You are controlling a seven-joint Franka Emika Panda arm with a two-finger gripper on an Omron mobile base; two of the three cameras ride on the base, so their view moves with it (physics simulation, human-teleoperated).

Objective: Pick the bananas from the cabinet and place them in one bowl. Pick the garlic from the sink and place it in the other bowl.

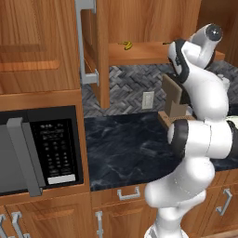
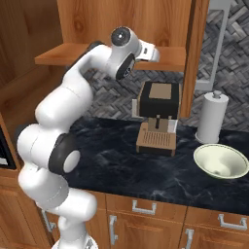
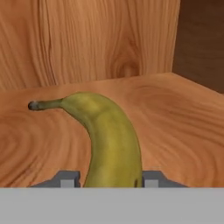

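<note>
A yellow banana (image 3: 109, 135) with a dark stem lies on the wooden shelf of the cabinet (image 1: 139, 53). My gripper (image 3: 108, 180) reaches into the cabinet, and its two fingertips (image 3: 66, 179) stand open on both sides of the near end of this banana. A second banana (image 1: 127, 45) rests further left on the same shelf. The cabinet door (image 1: 90, 42) with its silver bar handle stands open. One cream-white bowl (image 2: 221, 161) sits on the dark counter at the right. The garlic and the sink are out of view.
A brown and black coffee machine (image 2: 158, 116) stands on the counter under the shelf, beside a paper towel roll (image 2: 212, 116). A black-fronted microwave (image 1: 42, 148) is built in at the left. The cabinet's back and side walls (image 3: 197, 39) close in around the hand.
</note>
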